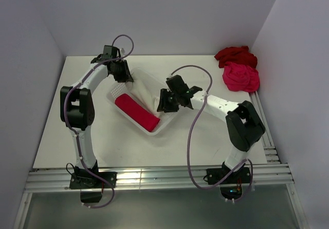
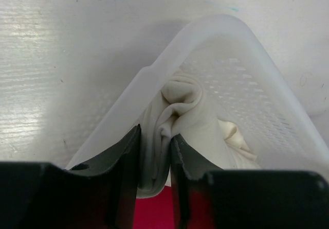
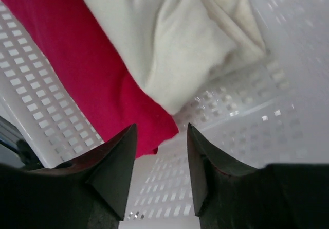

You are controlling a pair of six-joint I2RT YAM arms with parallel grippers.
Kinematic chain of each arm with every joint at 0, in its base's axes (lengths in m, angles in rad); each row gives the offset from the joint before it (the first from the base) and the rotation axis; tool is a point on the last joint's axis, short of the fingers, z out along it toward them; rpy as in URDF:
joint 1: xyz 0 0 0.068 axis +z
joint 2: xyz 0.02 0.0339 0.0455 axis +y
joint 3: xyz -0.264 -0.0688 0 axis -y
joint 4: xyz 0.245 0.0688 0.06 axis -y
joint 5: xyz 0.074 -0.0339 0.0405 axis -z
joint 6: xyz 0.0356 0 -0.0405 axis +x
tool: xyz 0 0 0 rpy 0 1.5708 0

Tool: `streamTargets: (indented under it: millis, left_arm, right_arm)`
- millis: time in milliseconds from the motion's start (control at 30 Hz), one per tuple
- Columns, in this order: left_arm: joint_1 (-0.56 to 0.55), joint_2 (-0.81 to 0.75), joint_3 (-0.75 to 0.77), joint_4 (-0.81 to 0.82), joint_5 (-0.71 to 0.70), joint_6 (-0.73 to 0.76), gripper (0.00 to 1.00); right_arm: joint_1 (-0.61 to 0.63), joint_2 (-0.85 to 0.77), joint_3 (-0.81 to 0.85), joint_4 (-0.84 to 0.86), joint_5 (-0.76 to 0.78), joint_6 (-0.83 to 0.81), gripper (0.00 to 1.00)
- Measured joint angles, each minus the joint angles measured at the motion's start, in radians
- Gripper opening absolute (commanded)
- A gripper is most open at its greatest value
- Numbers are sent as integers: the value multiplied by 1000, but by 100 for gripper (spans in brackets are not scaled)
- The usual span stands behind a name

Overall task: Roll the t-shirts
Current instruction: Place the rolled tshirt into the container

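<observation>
One creased cream t-shirt (image 2: 181, 104) pinched in left fingers (image 2: 133, 154); right fingers (image 3: 124, 159) parted beside smooth pink-red roll (image 3: 77, 59).

pink-red roll (image 1: 136, 112) against cream-white t-shirt (image 2: 190, 116), dark red t-shirt (image 1: 235, 55) crumpled, hot pink t-shirt (image 1: 240, 77) beside

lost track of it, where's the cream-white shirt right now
Left wrist view: the cream-white t-shirt lies in the white mesh basket, a fold caught in the left gripper, with the pink-red roll beside it.
</observation>
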Motion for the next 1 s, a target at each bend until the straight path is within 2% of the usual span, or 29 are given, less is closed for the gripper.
streamTargets:
  millis: [267, 533, 733, 900, 1000]
  left_arm:
    - [3, 8, -1, 8, 19, 40, 28]
    - [9, 13, -55, 44, 49, 74, 13]
    - [-8, 13, -90, 49, 35, 85, 13]
    - [-19, 13, -102, 50, 11, 97, 13]
    - [-22, 13, -103, 49, -1, 100, 17]
  right_arm:
    - [-5, -21, 29, -117, 86, 172, 42]
    - [-6, 60, 155, -199, 129, 237, 41]
    - [-6, 167, 271, -250, 182, 290, 38]
    - [-6, 218, 304, -291, 225, 320, 33]
    - [-6, 248, 346, -343, 262, 337, 23]
